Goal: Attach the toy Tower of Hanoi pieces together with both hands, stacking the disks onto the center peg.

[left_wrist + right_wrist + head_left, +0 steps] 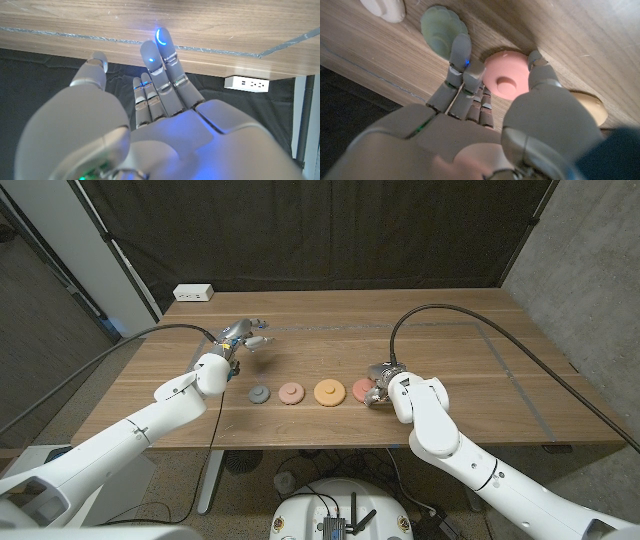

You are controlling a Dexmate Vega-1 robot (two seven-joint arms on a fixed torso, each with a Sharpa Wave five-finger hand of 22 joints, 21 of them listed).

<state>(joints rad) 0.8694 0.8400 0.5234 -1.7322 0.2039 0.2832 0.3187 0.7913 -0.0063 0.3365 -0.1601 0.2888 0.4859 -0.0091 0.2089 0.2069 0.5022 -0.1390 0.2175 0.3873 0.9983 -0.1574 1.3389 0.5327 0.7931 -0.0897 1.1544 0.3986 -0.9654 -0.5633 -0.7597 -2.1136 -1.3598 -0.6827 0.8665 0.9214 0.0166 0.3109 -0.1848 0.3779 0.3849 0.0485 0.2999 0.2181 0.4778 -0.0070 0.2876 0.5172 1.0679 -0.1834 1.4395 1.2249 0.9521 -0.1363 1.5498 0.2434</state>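
The table (480, 370) is wood with a visible grain and a matt, smooth top. The disks, among them a pink disk (506, 79) and a green disk (439, 31), look like matt plastic with soft moulded edges. Both hands, the left hand (160, 125) and right hand (485, 125), have smooth grey plastic shells with a slight sheen. Behind the table's far edge hangs a dark, creased cloth (330, 230).

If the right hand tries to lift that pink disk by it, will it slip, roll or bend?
The pink disk looks like a rigid, thick molded piece, so it probably won't bend. It lies flat on the table, so rolling seems unlikely unless tipped on edge. Its low, smooth rounded rim gives the right hand little to grip; it may slide before lifting.
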